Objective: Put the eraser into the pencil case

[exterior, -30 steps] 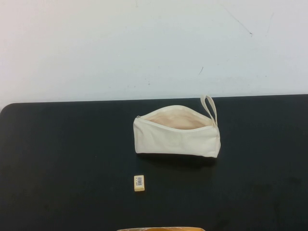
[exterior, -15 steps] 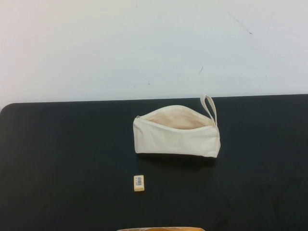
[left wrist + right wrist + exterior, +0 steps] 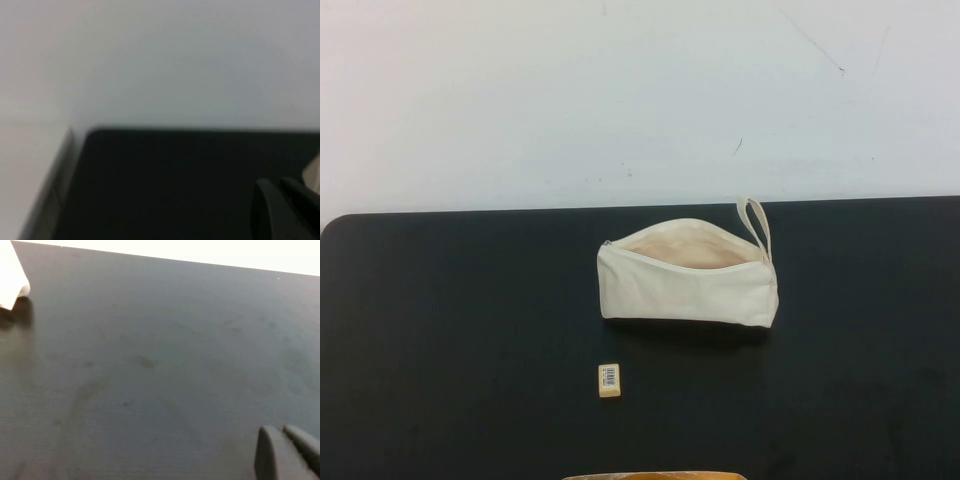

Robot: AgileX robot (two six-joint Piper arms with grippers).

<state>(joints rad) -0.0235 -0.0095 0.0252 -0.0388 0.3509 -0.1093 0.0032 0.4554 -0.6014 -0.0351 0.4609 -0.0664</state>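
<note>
The cream-white pencil case lies in the middle of the black table, unzipped, its beige lining showing and its loop strap at the right end. The tiny cream-yellow eraser with a barcode label lies in front of it, a little to its left, well apart from it. Neither arm shows in the high view. My left gripper is shut and empty over the table's left part; a bit of the pouch shows past it. My right gripper is shut and empty over bare table, far from a corner of the pouch.
The black table ends at a white wall behind. A tan edge shows at the bottom of the high view. The table's left corner and edge show in the left wrist view.
</note>
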